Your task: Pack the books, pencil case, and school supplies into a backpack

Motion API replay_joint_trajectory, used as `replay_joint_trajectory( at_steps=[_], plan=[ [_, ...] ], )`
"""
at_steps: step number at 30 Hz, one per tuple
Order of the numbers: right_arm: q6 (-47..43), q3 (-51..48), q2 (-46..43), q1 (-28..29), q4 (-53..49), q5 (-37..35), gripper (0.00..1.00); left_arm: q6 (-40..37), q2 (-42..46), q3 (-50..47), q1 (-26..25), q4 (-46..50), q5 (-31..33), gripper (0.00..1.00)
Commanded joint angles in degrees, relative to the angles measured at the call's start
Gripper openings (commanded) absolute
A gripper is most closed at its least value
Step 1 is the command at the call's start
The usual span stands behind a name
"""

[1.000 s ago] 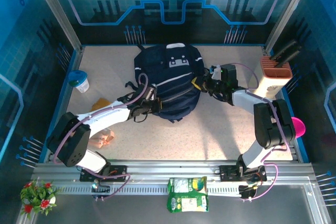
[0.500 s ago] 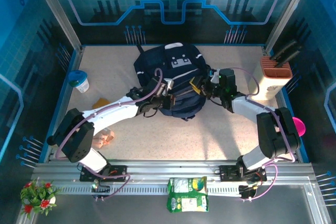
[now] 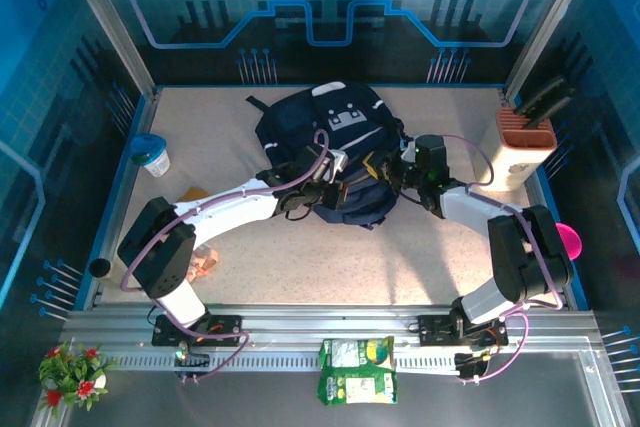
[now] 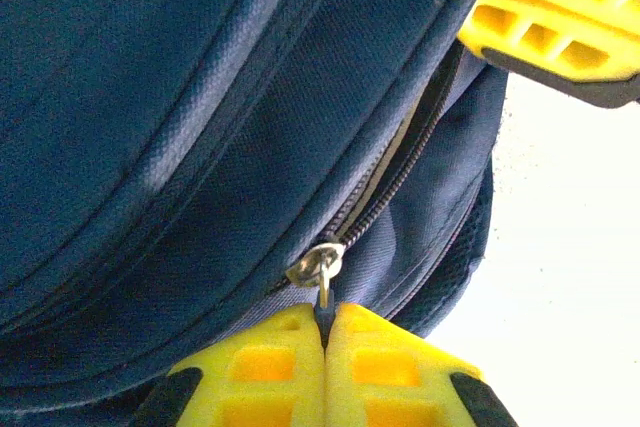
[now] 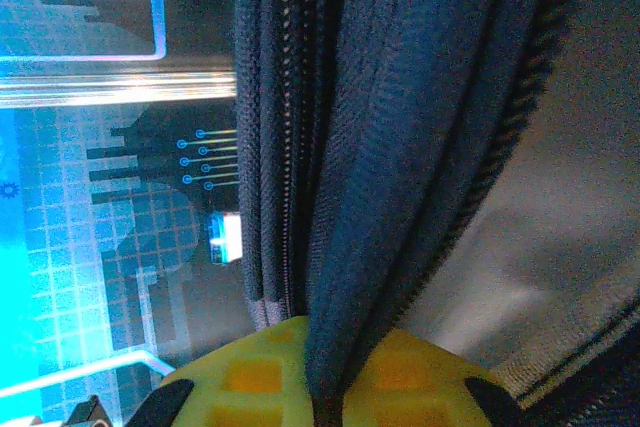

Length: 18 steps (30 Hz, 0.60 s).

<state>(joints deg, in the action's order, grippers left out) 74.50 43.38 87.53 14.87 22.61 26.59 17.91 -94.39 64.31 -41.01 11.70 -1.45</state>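
I am looking down at the backpack point(image 3: 335, 142), which is lying flat in the middle of the counter point(image 3: 300, 267), toward its far side, with both arms reaching in at its near end. I am judging that we are working the zip and not loading anything: the pack is lying closed-looking from above, and I cannot tell what is already packed inside. Whether this is the opening stage or the final closing I cannot say from these views, so I am treating the packing itself as unconfirmed and the zip as the step in hand. The left fingers point(image 4: 270, 357) are pressing tight together with no gap between them, pinching the small metal zip pull point(image 4: 318, 267) right at their tips, with the line of zip teeth running up and away from it along the blue fabric. The right fingers point(image 5: 250, 372) are clenching too, gripping a thick fold of the backpack's edge that is rising straight out from between them, with zip teeth showing along that fold. In the left wrist view the right fingers are also sitting just beyond the zip line, so the two grips are lying near each other, one bracing the fabric while the other is holding the pull.
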Motion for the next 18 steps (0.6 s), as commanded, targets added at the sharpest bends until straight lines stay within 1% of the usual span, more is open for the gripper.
replay_joint_trajectory(
  at_steps=[1,5,8,13,18],
  plan=[
    [-2.6,1.1,-3.0,-2.9,0.0,-0.4,0.07,-3.8,4.1,-4.0,1.8,0.9,-2.2,0.0],
    [-4.1,2.1,-3.9,-4.6,-1.7,0.6,0.05,-3.0,5.1,-9.7,4.9,-0.3,-1.5,0.0],
    [-4.6,2.5,-4.2,-5.1,-2.2,1.1,0.05,-2.6,5.3,-11.3,6.8,-0.6,-0.1,0.0],
    [-4.8,2.5,-4.3,-5.1,-2.6,1.7,0.05,-2.4,4.0,-10.1,11.0,-0.6,2.4,0.0],
    [-4.5,1.7,-4.9,-4.3,-2.8,1.4,0.05,-1.1,-0.3,-5.5,16.5,0.0,3.2,0.0]
  ],
)
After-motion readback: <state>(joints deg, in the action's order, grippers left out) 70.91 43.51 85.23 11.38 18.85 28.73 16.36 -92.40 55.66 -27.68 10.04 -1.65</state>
